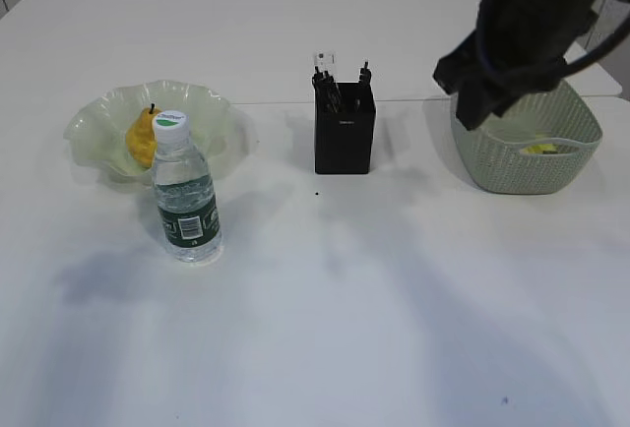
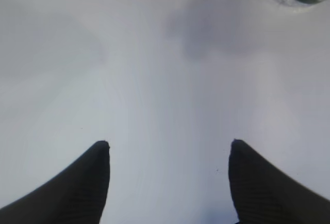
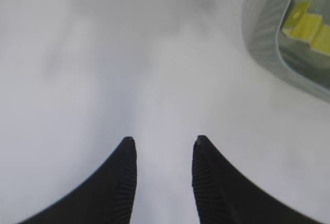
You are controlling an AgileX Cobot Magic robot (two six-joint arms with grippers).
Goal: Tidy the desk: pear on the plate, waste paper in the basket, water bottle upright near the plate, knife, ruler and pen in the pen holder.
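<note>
Left gripper (image 2: 168, 154) spread wide over bare white surface (image 2: 154, 79), empty. Right gripper (image 3: 163, 152) partly apart, empty, beside sage-green woven-look basket (image 1: 566, 166) at right, yellow paper (image 1: 539, 149) inside. At centre, black pen holder (image 1: 345, 142) stuffed with items. At left, clear green-labelled water bottle (image 1: 184, 196) upright, just before ruffled pale green plate (image 1: 94, 127) cradling yellow-orange pear (image 1: 141, 140).

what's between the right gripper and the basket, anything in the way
Nothing visible. In the right wrist view the right gripper hangs open and empty over bare desk, and the basket sits just ahead to its right with only clear tabletop between. Yellow paper already lies inside it.
</note>
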